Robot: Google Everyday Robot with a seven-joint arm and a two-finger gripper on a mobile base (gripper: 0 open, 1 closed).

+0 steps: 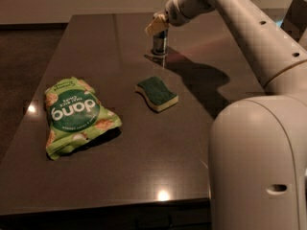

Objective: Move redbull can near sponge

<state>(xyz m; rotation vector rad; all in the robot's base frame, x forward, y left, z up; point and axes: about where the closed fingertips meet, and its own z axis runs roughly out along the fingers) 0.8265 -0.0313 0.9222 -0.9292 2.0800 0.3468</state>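
The redbull can [159, 43] stands upright on the far middle of the dark table [144, 166], its blue and silver side showing below my fingers. My gripper [158, 26] reaches in from the upper right and sits over the can's top, closing on it. The sponge [157, 94], dark green on top with a pale yellow body, lies flat on the table nearer to me, about a sponge's length in front of the can. The can's top is hidden by the gripper.
A green chip bag [76, 115] lies on the left part of the table. My white arm [249, 28] crosses the upper right, and my white base [259, 166] fills the lower right corner by the table's right edge.
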